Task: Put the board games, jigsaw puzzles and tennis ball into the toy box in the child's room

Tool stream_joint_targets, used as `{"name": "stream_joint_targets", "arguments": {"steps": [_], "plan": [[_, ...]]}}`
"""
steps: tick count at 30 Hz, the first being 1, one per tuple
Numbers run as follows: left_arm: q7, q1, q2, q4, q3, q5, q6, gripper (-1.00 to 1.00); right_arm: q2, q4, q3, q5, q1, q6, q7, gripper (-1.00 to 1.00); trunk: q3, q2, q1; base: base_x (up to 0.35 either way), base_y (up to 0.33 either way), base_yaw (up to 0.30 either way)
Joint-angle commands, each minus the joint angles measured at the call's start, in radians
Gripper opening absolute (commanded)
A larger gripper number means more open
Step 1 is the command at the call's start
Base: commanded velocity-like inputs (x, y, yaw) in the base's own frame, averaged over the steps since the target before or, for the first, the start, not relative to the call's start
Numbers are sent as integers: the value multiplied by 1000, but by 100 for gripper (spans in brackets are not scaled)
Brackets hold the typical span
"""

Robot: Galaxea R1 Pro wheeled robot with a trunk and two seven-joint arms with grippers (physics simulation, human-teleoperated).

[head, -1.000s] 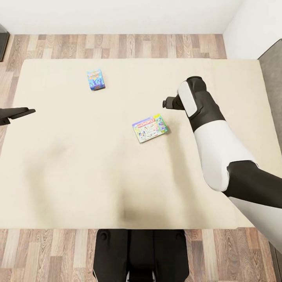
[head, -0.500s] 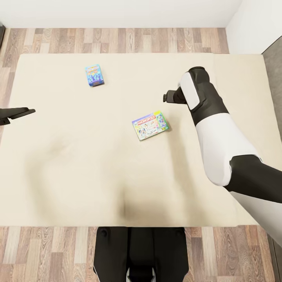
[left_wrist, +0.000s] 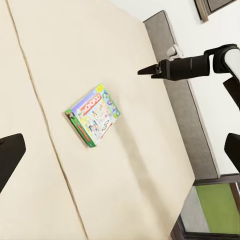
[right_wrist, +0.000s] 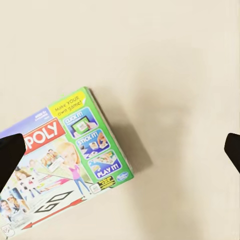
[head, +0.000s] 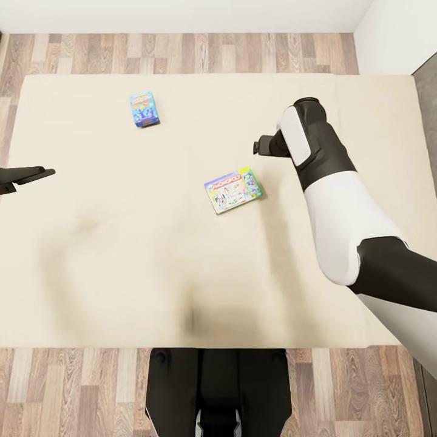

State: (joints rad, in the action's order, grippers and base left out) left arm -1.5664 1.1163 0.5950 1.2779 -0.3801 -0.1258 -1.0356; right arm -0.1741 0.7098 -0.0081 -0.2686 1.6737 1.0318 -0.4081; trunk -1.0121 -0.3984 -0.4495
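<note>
a flat white game box with bright coloured edges (head: 233, 190) lies face up near the middle of the wide cream bed (head: 121, 255). it sits a bit crooked, not lined up with the bed's sides. in the right wrist view the same box (right_wrist: 62, 162) shows a green side with little pictures, white letters on a red band, and a drawn girl in pink. in the left wrist view the box (left_wrist: 93, 115) lies just beside the thin line where the two parts of the mattress meet.

a small teal-blue game box (head: 144, 109) lies flat too, further up the bed near the far edge — well apart from the white one.

the right claw (head: 261, 146) hangs above the bed, near the white box but not touching it. in the right wrist view its two black fingertips (right_wrist: 11, 155) sit far apart at the sides, so the claw is wide open and holds nothing. the white and black right arm (head: 331, 200) reaches in over the bed.

the left claw (head: 33, 175) pokes in over the left side of the bed, far from both boxes. it has nothing in it, but i cannot tell how far open it is.

brown wood-plank floor (head: 182, 53) runs around the bed — a white wall (head: 182, 15) stands behind it.
</note>
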Motion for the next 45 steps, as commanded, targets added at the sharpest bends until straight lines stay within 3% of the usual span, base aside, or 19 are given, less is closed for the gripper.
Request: {"name": "stream_joint_targets", "arguments": {"steps": [1, 45], "plan": [[-4, 0, 0, 0, 0, 1, -11, 100, 0, 0, -1, -10, 1, 2, -10, 100, -3, -2, -1, 0, 0, 0], [-4, 0, 0, 0, 2, 2, -11, 100, 0, 7, 0, -11, 17, 1, -8, 100, -17, -2, -1, 0, 0, 0]]}}
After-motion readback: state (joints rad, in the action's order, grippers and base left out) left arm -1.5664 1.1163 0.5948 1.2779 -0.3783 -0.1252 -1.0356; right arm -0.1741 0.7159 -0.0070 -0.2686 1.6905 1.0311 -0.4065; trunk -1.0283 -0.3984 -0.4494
